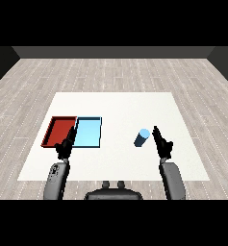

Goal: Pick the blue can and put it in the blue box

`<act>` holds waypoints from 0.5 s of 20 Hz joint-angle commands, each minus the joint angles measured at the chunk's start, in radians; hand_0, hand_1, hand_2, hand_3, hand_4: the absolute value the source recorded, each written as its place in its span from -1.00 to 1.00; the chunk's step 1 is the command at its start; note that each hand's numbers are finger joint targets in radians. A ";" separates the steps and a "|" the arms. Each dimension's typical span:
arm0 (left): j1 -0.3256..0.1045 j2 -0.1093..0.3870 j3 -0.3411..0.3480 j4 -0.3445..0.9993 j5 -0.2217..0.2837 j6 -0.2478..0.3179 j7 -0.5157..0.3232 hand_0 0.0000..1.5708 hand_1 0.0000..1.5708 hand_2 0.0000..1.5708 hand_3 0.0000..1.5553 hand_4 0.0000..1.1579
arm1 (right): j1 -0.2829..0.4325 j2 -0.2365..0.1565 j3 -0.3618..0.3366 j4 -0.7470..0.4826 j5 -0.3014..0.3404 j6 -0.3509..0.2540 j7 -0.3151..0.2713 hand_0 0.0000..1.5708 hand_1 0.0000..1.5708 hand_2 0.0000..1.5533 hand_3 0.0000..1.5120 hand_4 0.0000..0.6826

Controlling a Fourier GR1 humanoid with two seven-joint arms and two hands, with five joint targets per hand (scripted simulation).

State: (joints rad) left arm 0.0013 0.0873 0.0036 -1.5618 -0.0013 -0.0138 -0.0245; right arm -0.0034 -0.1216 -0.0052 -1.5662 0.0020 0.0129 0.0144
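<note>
Two trays lay side by side toward the left edge of the white table (pixel 115 103) — the red tray (pixel 60 130) on the outside and the light blue tray (pixel 88 133) touching it on the inner side. The blue can (pixel 142 138) stood apart from both, right of the table's middle and nearer the front edge than the back, upright, with its pale top facing up.

My right hand (pixel 162 143) was just beside the can on its right, not touching it; my fingers pointed forward, straight and relaxed, holding nothing. A narrow strip of table showed between the can and my fingertips.

My left hand (pixel 65 147) hung over the front edge of the trays, about where the red one met the blue one. Its fingers looked loosely bent, but I could not tell whether they were released or clenched — they made one dark shape against the tray rims.
</note>
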 commanded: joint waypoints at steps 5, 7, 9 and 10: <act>-0.008 0.003 0.028 -0.014 -0.033 0.007 0.006 -1.00 -1.00 -1.00 -1.00 -1.00 | -0.040 0.003 -0.047 0.043 0.015 0.019 -0.015 -1.00 -1.00 -1.00 -1.00 -1.00; -0.049 -0.045 0.021 -0.112 0.055 -0.026 -0.147 -1.00 -1.00 -1.00 -1.00 -1.00 | -0.051 0.045 -0.044 -0.030 -0.126 0.107 -0.150 -1.00 -1.00 -1.00 -1.00 -1.00; -0.007 -0.031 0.033 -0.098 0.068 -0.056 -0.209 -1.00 -1.00 -1.00 -1.00 -1.00 | -0.044 0.047 -0.058 0.010 -0.148 0.138 -0.220 -1.00 -1.00 -1.00 -1.00 -1.00; -0.035 -0.061 0.024 -0.037 0.047 -0.034 -0.263 -1.00 -1.00 -1.00 -1.00 -1.00 | -0.047 0.040 -0.053 -0.018 -0.163 0.157 -0.194 -1.00 -1.00 -1.00 -1.00 -1.00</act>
State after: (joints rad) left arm -0.0116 0.0597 0.0265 -1.6242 0.0283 -0.0385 -0.1545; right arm -0.0465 -0.0924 -0.0497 -1.5686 -0.0863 0.1002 -0.1047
